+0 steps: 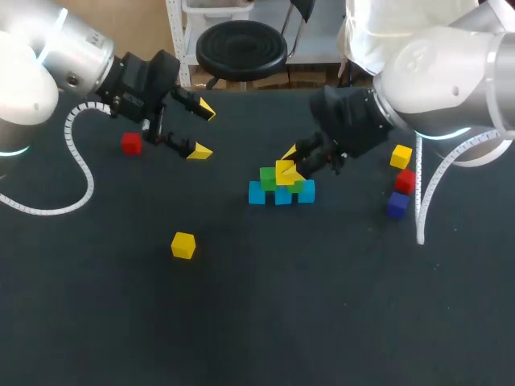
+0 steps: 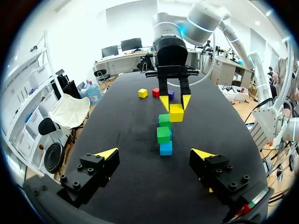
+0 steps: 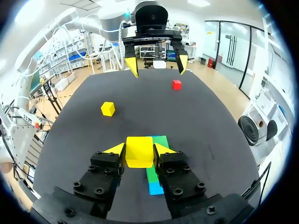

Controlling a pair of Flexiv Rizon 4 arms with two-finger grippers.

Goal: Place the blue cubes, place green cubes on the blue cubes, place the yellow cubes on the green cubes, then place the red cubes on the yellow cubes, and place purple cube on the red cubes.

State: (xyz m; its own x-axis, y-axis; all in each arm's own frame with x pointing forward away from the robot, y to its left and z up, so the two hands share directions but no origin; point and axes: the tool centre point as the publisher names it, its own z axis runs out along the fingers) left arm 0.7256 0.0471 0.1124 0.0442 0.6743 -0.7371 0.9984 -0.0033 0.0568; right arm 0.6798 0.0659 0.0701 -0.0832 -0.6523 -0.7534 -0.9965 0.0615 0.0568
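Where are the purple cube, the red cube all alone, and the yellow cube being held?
Small purple cube (image 1: 397, 203): head view, top face.
Lone red cube (image 1: 131, 141): head view, top face.
Held yellow cube (image 3: 139, 151): right wrist view, visible face.

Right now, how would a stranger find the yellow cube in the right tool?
On the black table, find the blue-and-green stack near the middle. The yellow cube is over it, clamped in the right tool; the other two yellow cubes lie loose on the table.

Bright even light from overhead, soft shadows on the dark table (image 1: 257, 322), seemingly little glare.
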